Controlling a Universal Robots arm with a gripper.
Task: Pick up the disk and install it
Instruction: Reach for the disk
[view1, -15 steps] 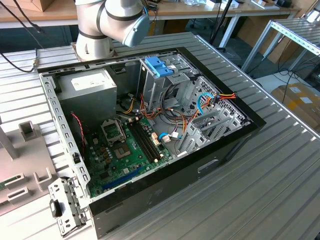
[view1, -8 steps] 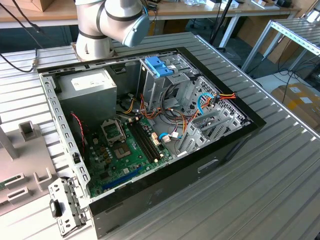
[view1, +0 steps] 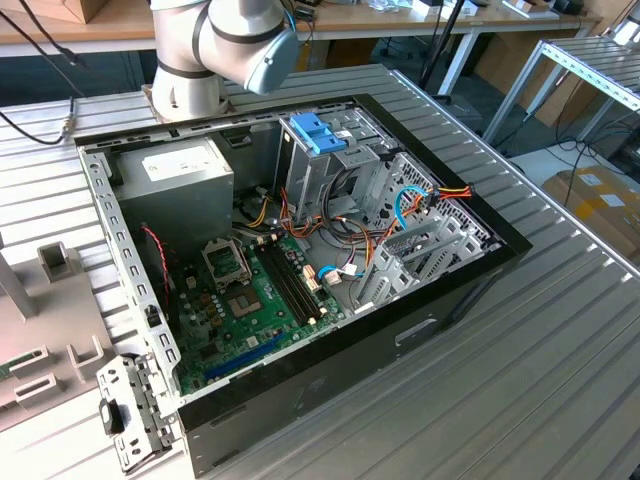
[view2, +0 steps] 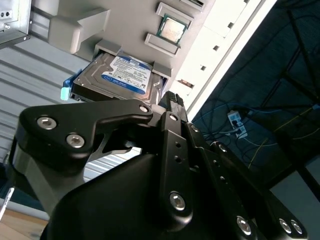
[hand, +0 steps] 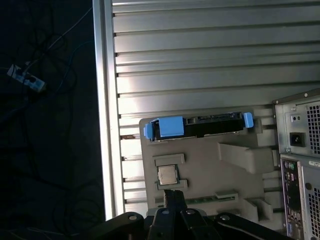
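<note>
Fingers (hand: 173, 193) closed on nothing, hanging over grey holder (hand: 200, 170) on bench (hand: 200, 60), apart from disk. Disk (view2: 125, 75) stands on edge, label sideways, in holder's slot w/ blue caddy (hand: 170, 127) round it. CPU (hand: 167, 175) sits in next slot. PC case (view1: 300, 250) stands open on bench, to the exterior view's right of holder.
</note>
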